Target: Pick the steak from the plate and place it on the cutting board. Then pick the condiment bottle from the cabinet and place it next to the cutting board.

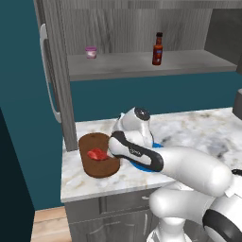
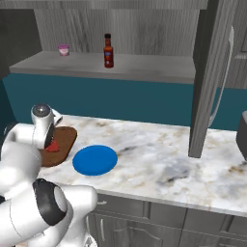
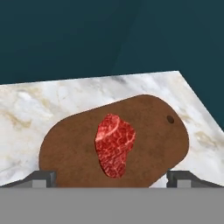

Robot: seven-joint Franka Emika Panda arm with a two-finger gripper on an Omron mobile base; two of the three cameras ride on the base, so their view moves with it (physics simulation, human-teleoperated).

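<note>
Marble counter (image 3: 52, 100); fingers (image 3: 41, 178) spread wide, empty, above steak (image 3: 114, 144)

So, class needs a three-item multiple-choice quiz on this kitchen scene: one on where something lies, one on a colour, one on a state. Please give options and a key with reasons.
1. Where does the steak lie?
A. on the plate
B. on the cutting board
C. on the shelf

2. What colour is the plate?
A. blue
B. white
C. green

3. How is the claw?
A. shut on the steak
B. shut on the bottle
C. open

Key:
1 B, the hand view shows the red meat flat on the brown board.
2 A, the right base view shows a bare blue disc on the marble counter.
3 C, its tips stand wide apart at either side with nothing between them; the condiment bottle stands in the cabinet.
</note>
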